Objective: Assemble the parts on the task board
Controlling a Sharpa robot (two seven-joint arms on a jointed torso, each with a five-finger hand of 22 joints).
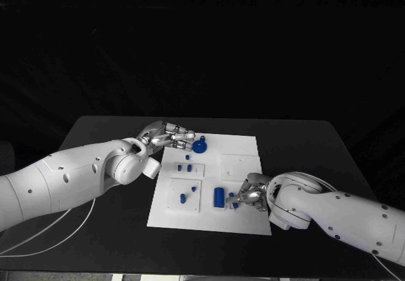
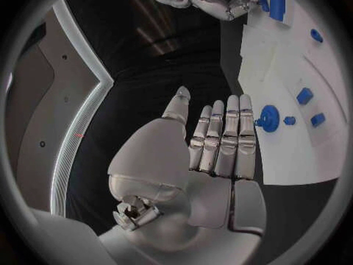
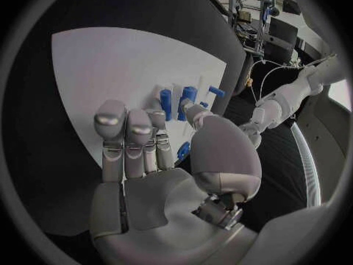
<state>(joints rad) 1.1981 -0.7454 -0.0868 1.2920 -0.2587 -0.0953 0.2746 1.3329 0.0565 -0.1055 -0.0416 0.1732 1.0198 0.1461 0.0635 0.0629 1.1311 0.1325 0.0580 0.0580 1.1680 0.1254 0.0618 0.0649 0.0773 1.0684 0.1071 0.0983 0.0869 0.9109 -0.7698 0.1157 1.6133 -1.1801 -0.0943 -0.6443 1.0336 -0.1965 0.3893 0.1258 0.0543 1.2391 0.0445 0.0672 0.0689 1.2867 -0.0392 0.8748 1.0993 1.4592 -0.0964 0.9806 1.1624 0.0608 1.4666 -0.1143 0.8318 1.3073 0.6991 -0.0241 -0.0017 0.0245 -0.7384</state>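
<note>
Right hand [image 1: 250, 196] at board [image 1: 244, 146] 5 o'clock, grip unclear; cylinder [image 1: 219, 197] just at its 9 o'clock, axis 12–6. Left hand [image 1: 169, 136] open by disc [image 1: 200, 146].

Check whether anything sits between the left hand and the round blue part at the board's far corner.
Nothing visible does. The left hand has its fingers extended right beside the round blue part, with only bare white board between them in the left wrist view. Whether they touch cannot be told.

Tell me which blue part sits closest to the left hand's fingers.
The round blue part at the far edge of the white board, just off the left hand. It is disc-shaped and the others are small pegs and blocks farther down the board.
</note>
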